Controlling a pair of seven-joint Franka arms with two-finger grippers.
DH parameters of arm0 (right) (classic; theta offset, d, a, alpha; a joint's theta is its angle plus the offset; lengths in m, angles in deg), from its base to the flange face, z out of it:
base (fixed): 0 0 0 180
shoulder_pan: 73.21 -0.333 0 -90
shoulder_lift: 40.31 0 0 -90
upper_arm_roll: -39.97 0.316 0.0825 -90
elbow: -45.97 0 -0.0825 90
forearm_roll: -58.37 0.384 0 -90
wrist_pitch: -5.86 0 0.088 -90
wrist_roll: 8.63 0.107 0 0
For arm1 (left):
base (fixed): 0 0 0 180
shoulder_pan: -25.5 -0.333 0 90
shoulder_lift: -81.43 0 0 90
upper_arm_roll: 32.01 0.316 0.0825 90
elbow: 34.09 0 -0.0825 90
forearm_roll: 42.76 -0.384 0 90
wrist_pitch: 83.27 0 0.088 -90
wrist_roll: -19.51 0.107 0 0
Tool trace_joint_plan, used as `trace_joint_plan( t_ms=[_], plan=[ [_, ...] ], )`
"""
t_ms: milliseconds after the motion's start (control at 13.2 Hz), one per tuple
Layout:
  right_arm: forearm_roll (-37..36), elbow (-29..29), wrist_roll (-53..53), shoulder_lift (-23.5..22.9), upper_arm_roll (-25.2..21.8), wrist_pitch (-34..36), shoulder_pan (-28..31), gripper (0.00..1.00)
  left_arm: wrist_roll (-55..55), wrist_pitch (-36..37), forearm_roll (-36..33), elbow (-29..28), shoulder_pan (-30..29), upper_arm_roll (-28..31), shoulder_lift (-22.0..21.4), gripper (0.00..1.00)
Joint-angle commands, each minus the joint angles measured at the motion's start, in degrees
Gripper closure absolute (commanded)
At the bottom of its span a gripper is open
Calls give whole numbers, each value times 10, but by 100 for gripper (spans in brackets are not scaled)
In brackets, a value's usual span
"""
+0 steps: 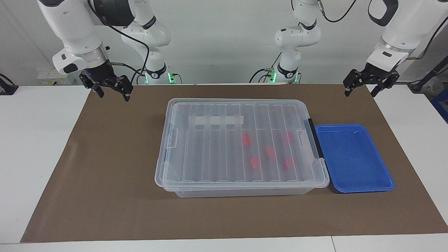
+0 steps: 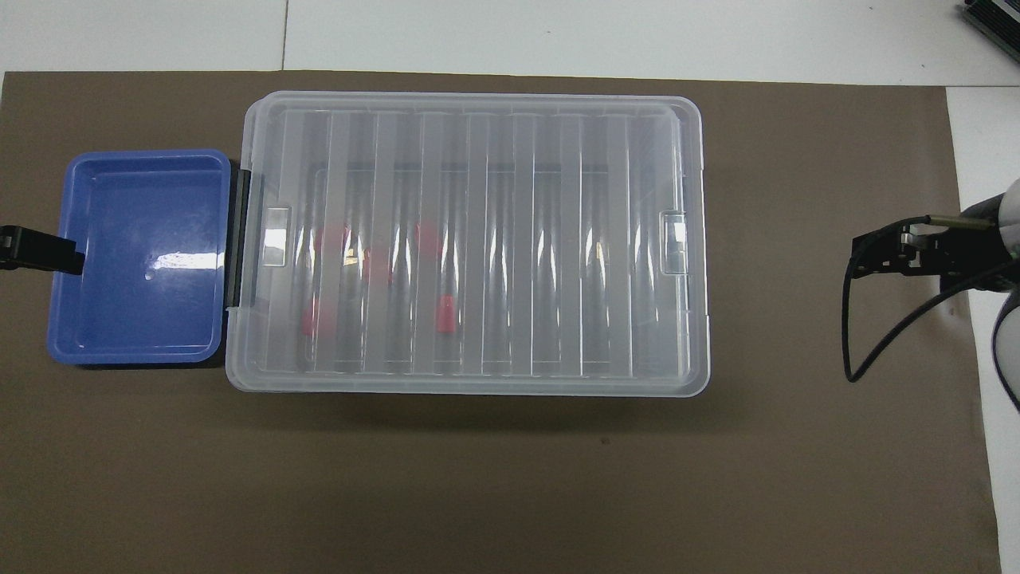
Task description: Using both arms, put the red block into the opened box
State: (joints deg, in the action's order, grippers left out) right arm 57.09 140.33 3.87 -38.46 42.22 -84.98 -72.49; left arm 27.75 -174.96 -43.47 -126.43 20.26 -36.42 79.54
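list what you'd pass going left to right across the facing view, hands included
right hand up in the air, open → clear box with its lid on, red blocks showing inside it → blue tray right beside the box → left hand up in the air, open

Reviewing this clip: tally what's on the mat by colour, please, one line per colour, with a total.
Red blocks, inside the closed box: 5
Clear box with lid: 1
Blue tray, beside the box: 1
Total: 7
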Motion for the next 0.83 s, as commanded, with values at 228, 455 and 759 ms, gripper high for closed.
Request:
trace_joint_plan(
  t_ms=[228,455,759],
  plan=[
    [-8,15,7,14,4,-5,5,1,2,-4,6,-15,-7,-2,-14,0],
    [-7,14,2,13,3,-5,6,0,2,-4,6,-15,-7,-2,-14,0],
    [-7,14,3,13,3,-4,6,0,1,-4,6,-15,-7,-2,-14,0]
  ],
)
